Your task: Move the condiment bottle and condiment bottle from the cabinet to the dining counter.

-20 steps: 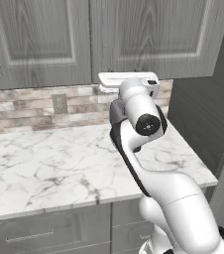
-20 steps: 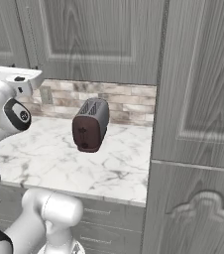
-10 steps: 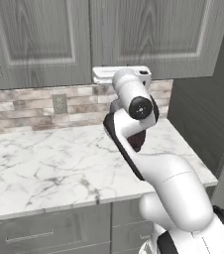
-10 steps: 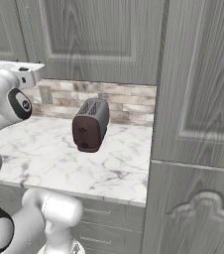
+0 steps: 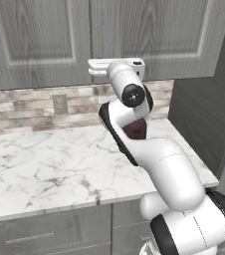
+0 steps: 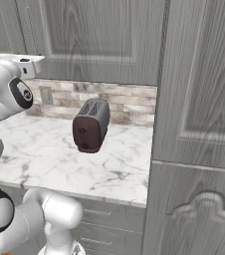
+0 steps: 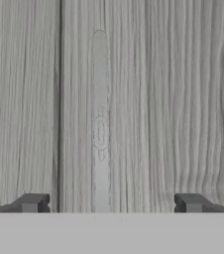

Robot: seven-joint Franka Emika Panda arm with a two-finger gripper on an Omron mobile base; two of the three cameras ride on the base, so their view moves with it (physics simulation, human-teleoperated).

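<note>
Hand view has the claw (image 7: pixel 109 203) spread wide, empty, facing the closed grey cabinet door (image 7: pixel 148 99) and its handle (image 7: pixel 100 119). Both condiment bottles are hidden. A dark toaster (image 6: pixel 90 125) stands on the marble counter (image 6: pixel 45 154).

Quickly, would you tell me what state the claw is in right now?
Claw: open, holding nothing, fingertips spread either side of the cabinet door handle.

Base views flank arm, share counter (image 5: pixel 45 164); hand view close, facing cabinet door (image 7: pixel 148 99).
</note>
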